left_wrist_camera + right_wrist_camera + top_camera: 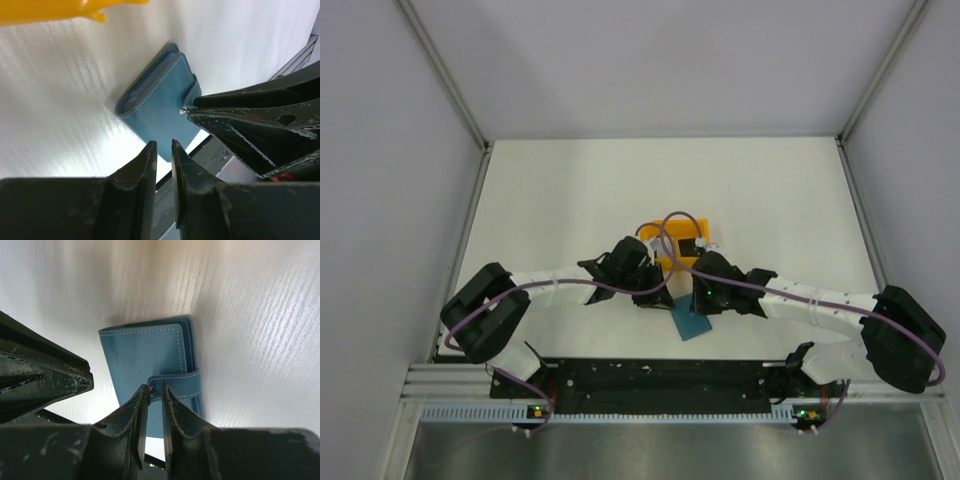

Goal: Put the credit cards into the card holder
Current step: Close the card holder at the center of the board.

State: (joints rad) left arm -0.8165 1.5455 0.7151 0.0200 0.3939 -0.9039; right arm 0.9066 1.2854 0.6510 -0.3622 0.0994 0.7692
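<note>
The flat teal-blue leather card holder (145, 355) lies on the white worktop (260, 315), just ahead of both hands. The right hand (156, 390) has its fingertips at the end of the holder's closing strap (182, 382), narrowly apart; I cannot tell whether they pinch it. The left hand (162, 147) hovers at the holder's left side, fingers slightly apart and empty. An orange plastic tray (40, 12) sits beyond the holder.

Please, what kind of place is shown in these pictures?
Probably a laboratory robot cell: a white table closed in by plain panels, with two arms bolted to a metal rail.
</note>
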